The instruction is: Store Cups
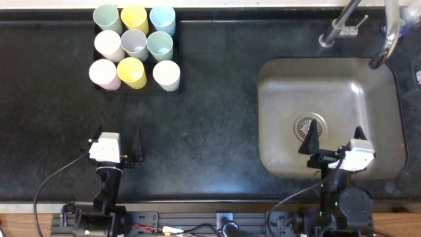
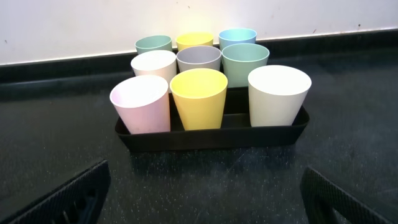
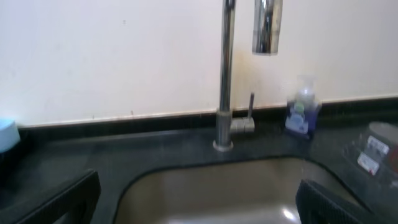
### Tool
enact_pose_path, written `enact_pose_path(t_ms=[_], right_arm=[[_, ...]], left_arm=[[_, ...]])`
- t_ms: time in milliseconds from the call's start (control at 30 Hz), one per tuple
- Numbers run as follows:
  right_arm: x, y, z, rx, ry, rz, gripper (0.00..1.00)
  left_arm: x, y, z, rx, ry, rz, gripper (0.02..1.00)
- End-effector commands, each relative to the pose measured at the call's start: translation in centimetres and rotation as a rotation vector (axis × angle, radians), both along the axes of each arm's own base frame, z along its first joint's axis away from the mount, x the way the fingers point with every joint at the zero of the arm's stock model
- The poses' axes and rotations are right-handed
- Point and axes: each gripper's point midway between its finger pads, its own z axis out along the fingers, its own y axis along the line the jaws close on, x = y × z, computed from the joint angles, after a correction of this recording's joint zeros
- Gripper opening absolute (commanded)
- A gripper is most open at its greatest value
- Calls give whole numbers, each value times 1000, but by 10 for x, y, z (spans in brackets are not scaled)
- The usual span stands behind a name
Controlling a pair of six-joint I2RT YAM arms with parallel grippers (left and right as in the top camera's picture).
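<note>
Your left gripper is gaping wide; ahead of its jaws, nine smooth tapered cups are sitting in a black rectangular tray. Your right gripper is gaping wide over the steel sink.

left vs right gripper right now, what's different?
The left gripper is over the black countertop; the right gripper is over the sink. The left gripper faces the cup tray; the right gripper faces the faucet. Both are open and hold nothing.
</note>
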Motion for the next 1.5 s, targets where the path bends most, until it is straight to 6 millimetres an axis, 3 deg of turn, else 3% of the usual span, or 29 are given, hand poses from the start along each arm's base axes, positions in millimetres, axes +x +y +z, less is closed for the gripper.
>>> enact_pose_path(t_ms=[33,400,533,1500], right_arm=[[9,0,-17,-6,10,3,998],[27,-4,-56,-7,-81,-16,998],[28,-4,-70,-6,-33,-16,998],[28,-4,-71,-6,-29,-13,998]], left_arm=[[0,3,1,20,-8,10,998],[0,3,1,20,-8,10,998],[0,3,1,20,-8,10,998],[0,3,1,20,-8,10,998]])
